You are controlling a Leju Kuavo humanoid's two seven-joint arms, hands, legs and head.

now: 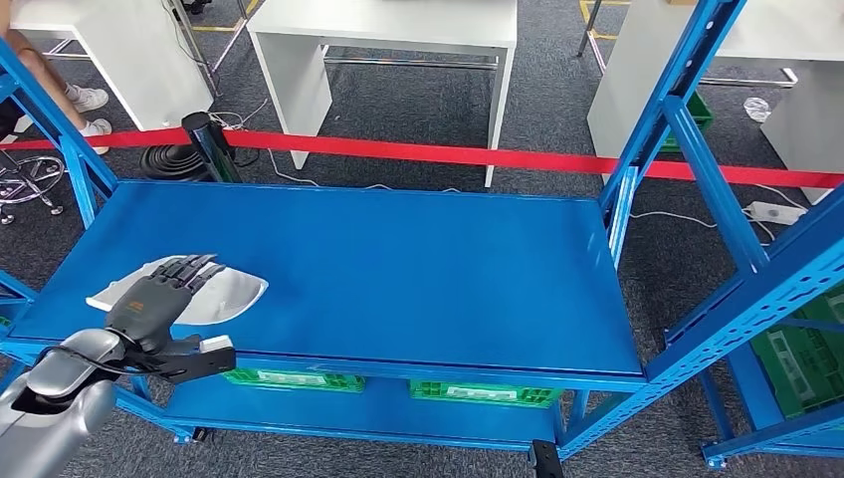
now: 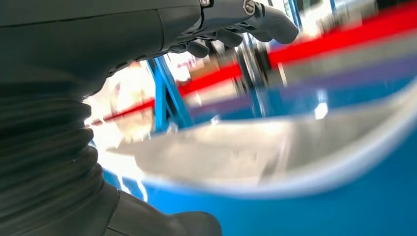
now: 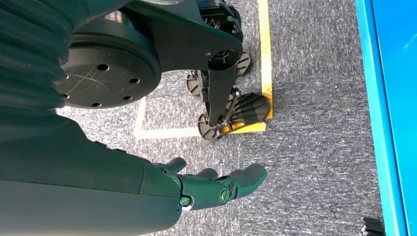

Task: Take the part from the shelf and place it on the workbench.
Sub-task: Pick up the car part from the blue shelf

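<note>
A flat white-grey part lies on the blue shelf near its front left corner. My left hand hovers over the part's near end, fingers stretched forward above it and thumb out above the shelf near its front edge; nothing is gripped. The left wrist view shows the pale part close under the fingers, blurred. My right hand hangs at my side over the grey carpet, fingers loosely extended and holding nothing.
Blue uprights frame the shelf at right and left. Green crates sit on the lower level. A red barrier tape runs behind, with white tables beyond. A person's legs stand at the far left.
</note>
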